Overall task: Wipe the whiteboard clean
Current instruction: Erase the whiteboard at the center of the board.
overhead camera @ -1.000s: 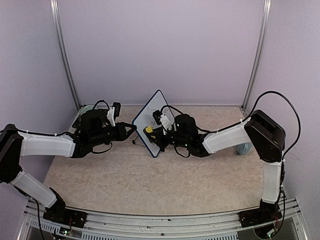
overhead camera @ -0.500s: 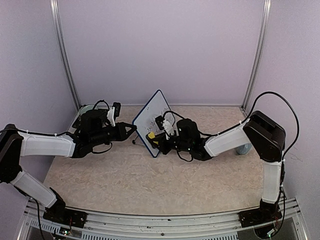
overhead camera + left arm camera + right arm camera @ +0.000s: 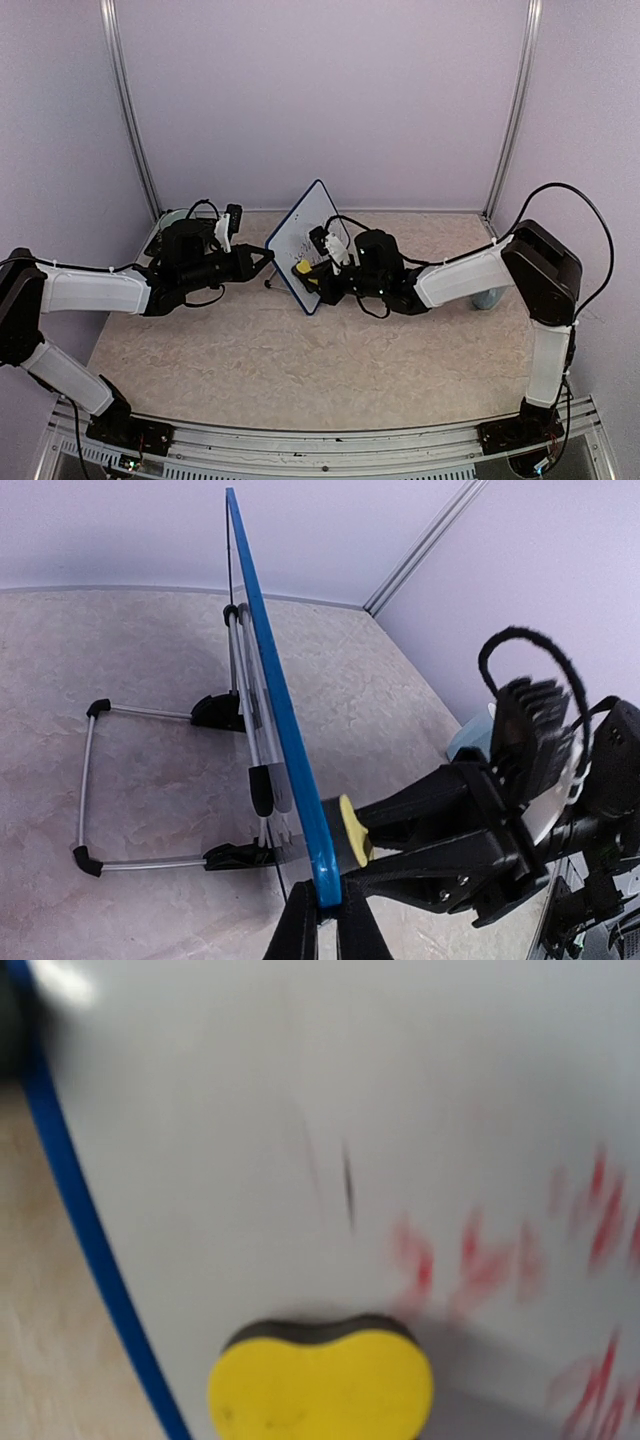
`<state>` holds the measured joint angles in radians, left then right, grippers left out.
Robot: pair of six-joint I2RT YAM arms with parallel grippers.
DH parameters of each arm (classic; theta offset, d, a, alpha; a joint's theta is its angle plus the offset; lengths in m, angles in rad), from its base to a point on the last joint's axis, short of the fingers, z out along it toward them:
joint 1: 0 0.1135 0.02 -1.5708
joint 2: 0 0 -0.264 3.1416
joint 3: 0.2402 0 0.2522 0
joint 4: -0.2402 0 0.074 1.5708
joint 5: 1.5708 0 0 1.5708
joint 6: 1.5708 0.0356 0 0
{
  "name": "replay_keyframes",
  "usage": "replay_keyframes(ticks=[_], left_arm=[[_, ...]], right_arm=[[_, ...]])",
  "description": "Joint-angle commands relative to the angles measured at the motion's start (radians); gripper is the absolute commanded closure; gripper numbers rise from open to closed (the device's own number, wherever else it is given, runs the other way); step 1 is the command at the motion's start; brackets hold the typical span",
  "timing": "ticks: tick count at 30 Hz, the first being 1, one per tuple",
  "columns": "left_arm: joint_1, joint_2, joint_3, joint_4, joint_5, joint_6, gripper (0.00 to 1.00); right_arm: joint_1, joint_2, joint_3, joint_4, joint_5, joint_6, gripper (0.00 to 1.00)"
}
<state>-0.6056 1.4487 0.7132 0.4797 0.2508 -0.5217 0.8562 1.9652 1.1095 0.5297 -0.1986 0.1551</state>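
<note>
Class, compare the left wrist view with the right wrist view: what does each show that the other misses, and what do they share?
Only left wrist: the whiteboard edge-on, its wire stand behind, the left gripper pinching its blue frame, and the right gripper. Only right wrist: red marks on the white face. Both: the yellow sponge against the board, and the blue frame.

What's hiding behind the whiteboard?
A black-footed wire stand props the whiteboard up from behind. The board's back is seen nearly edge-on, so anything on that face stays hidden.
</note>
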Motion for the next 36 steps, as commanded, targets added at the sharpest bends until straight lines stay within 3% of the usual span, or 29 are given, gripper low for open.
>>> replay_keyframes(ticks=[1, 9, 23, 36], left_arm=[[-0.009, -0.002, 0.001, 0.026, 0.033, -0.007, 0.94], [-0.008, -0.007, 0.0, 0.023, 0.031, -0.006, 0.94], [-0.01, -0.002, 0.001, 0.028, 0.034, -0.009, 0.94], [-0.009, -0.006, 0.0, 0.027, 0.033, -0.008, 0.95]], right_arm=[[-0.009, -0.035, 0.132, -0.048, 0.004, -0.052, 0.92], [-0.066, 0.061, 0.278, -0.121, -0.028, -0.023, 0.92], [-0.071, 0.081, 0.137, -0.085, -0.129, 0.015, 0.92], [-0.069, 0.092, 0.073, -0.099, -0.104, 0.028, 0.92]])
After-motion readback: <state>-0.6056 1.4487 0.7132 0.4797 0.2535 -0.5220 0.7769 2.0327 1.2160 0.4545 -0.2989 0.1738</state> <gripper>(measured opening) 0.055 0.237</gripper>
